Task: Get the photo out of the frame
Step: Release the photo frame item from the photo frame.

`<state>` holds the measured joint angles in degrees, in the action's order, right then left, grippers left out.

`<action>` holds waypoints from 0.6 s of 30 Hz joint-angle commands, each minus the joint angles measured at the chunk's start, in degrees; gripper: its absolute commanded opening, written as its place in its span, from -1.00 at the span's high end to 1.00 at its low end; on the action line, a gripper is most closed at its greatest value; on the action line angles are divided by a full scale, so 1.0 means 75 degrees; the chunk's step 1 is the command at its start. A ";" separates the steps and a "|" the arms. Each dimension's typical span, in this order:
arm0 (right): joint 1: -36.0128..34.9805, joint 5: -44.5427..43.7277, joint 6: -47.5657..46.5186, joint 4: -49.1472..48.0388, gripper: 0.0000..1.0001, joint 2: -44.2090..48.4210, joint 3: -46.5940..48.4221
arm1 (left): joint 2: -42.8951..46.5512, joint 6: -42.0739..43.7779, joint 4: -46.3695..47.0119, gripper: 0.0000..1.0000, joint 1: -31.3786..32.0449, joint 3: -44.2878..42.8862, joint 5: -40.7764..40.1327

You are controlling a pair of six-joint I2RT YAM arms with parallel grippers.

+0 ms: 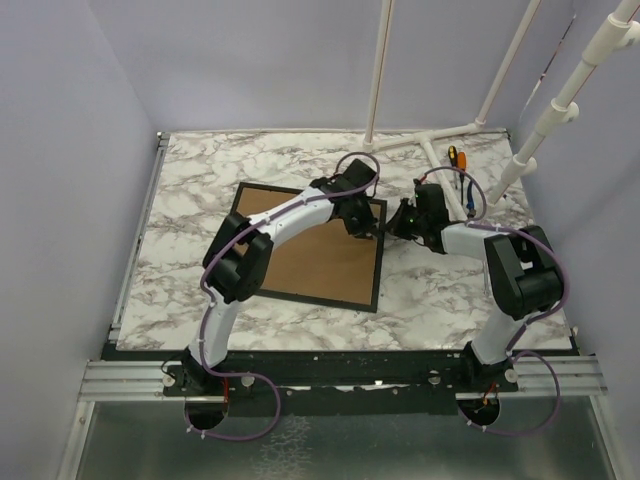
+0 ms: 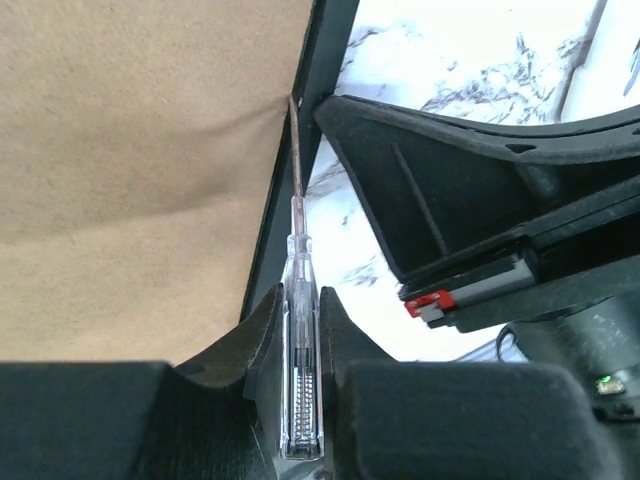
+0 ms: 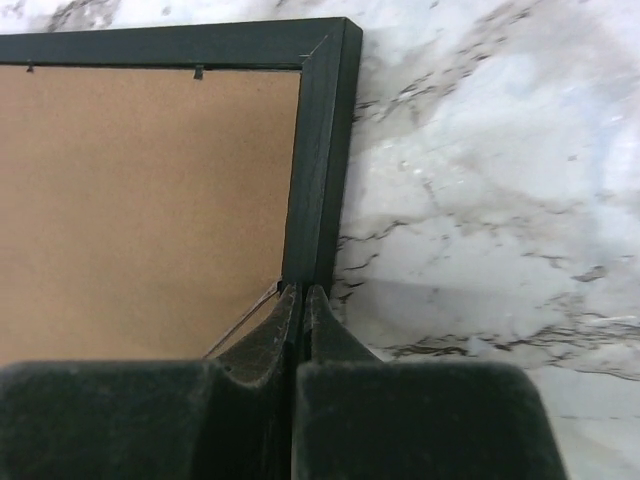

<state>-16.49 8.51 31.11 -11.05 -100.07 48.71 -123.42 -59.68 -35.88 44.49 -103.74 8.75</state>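
Marble-patterned table (image 1: 190, 190) fills the overhead view, and on it we see the frame (image 1: 378, 275) lying face down, its brown backing board (image 1: 320, 265) upward; the photo is hidden beneath that board. Both arms meet at the frame's right edge, the left gripper (image 1: 362, 232) over the board and the right gripper (image 1: 395, 228) just outside it. From the left wrist, we find the fingers (image 2: 262, 325) clamped on a clear-handled screwdriver (image 2: 300, 340), its tip wedged where the board meets the black border. We judge that prying too steeply could make the blade skid out, gouge the board or crease the print below. From the right wrist, the jaws are pressed together, holding nothing, their tips against the border. If that pressure slips off, we expect the frame to slide or tip under the lever.
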 commanded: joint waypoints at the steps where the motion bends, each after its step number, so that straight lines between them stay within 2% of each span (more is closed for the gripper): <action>1: -0.0217 0.1035 0.0291 0.0058 0.99 -0.0144 -0.0007 | 0.1505 0.0884 0.1895 1.00 -0.0620 0.0848 0.2425; 5: -0.0163 0.1048 0.0177 0.0032 0.99 -0.0036 -0.0049 | 0.2055 0.1574 0.2285 1.00 -0.1121 0.1847 0.3252; 10: -0.0122 0.1076 0.0024 -0.0041 0.92 0.0153 -0.0143 | 0.2790 0.2114 0.2290 1.00 -0.1623 0.2642 0.3751; 15: -0.0035 0.0908 -0.0129 0.0021 0.71 0.0429 -0.0052 | 0.3611 0.2343 0.2277 1.00 -0.1908 0.3579 0.3671; 18: -0.0028 0.0741 -0.0471 0.0361 0.44 0.0486 0.0301 | 0.4350 0.2402 0.2248 1.00 -0.2016 0.4351 0.3314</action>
<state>-17.12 15.05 30.92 -10.63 -98.41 48.42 -97.08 -44.60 -18.94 30.28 -77.95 34.06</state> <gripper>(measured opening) 0.211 0.154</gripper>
